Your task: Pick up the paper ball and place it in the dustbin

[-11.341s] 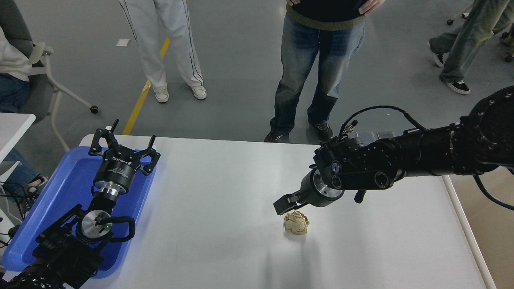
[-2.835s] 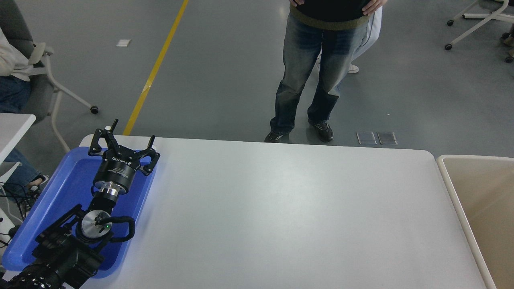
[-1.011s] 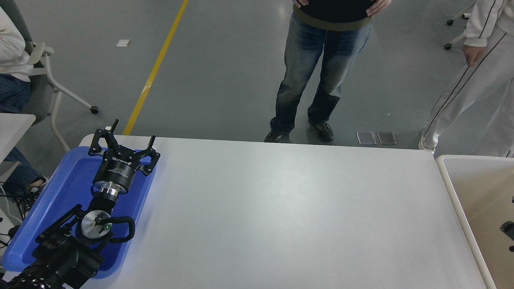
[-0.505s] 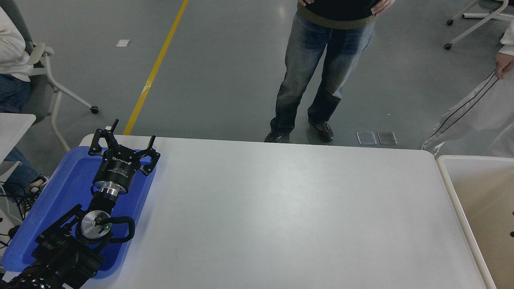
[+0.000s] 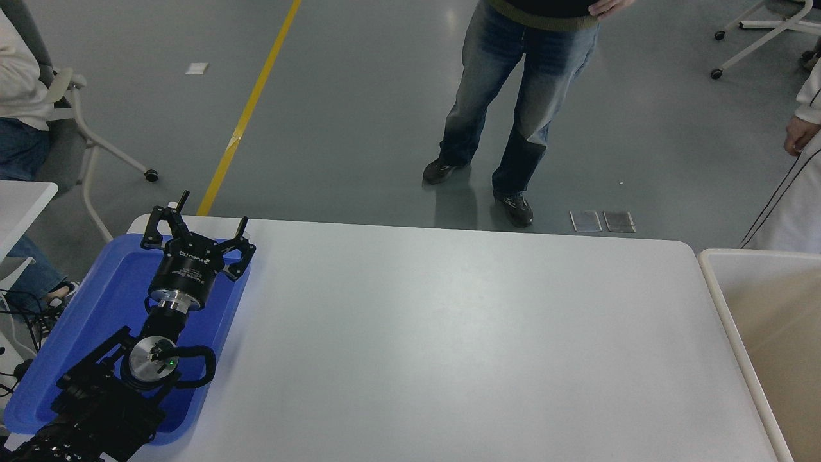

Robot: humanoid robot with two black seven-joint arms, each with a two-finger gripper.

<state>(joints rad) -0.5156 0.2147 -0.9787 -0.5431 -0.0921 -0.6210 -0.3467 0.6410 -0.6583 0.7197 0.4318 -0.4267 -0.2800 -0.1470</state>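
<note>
The paper ball is out of view; none lies on the white table (image 5: 449,333). The dustbin (image 5: 725,308), with a beige inside and a rounded white rim, stands off the table's right end and is cut by the picture's edge. My left gripper (image 5: 195,228) is parked at the lower left over a blue tray (image 5: 96,301), its fingers spread open and holding nothing. My right arm and gripper are out of the picture.
A person in jeans (image 5: 507,96) stands beyond the table's far edge, stepping back. Another person in white (image 5: 795,192) stands at the right edge behind the dustbin. A seated person and a chair (image 5: 70,122) are at the far left.
The paper ball that lay on the table earlier is gone from it. My right arm has left the picture; its last dark tip over the dustbin has vanished. The person in jeans has stepped back.
</note>
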